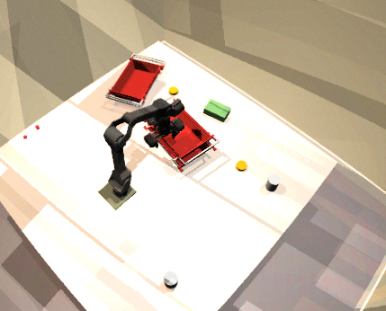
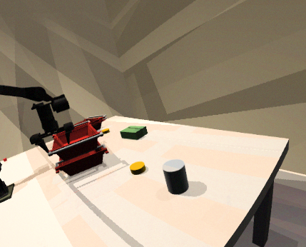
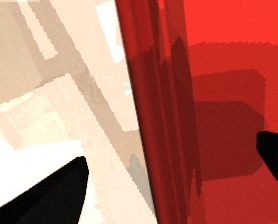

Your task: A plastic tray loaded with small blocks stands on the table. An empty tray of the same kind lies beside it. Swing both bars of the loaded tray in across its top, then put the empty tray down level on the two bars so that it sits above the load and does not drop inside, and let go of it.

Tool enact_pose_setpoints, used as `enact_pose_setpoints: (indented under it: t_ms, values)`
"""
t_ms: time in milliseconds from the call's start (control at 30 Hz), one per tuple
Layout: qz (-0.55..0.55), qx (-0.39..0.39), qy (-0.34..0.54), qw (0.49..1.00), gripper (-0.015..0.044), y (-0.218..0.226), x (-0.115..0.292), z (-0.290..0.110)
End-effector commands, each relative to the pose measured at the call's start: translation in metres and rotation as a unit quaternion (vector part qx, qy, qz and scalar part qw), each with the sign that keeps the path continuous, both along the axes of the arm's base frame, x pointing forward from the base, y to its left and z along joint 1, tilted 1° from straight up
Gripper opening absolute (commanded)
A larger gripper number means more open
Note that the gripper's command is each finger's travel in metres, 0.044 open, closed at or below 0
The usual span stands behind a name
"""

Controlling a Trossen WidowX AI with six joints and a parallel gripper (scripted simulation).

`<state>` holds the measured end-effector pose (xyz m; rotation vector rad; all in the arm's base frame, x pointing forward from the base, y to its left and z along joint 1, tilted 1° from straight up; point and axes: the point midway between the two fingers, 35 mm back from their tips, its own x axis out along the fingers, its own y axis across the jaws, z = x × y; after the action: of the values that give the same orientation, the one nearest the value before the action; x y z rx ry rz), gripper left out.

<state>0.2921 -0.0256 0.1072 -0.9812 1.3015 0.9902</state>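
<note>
The gripper (image 3: 170,165) gapes fully open, holding nothing, its fingers straddling the stacked tray's (image 2: 78,140) side wall. That stiff, probably light tray sits above the lower tray (image 2: 81,161); thin walls suit gripping.

Two red plastic trays stand stacked near the middle of the tabletop (image 1: 201,230): the upper tray (image 2: 77,135) rests level on the grey wire bars (image 2: 75,144) folded across the lower tray (image 2: 81,161), its rim above the lower one's and its walls upright. From above, the upper tray's floor (image 1: 187,141) shows open and red. The blocks beneath are hidden.
</note>
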Motion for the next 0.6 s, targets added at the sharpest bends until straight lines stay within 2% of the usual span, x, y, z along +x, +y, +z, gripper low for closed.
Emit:
enact_pose_setpoints:
  t_ms: [0,567]
  values:
    - [0.000,0.000,0.000,1.000,0.0440,0.000,0.000,0.002]
    - [-0.001,-0.001,-0.005,1.000,0.0440,-0.002,0.003,0.079]
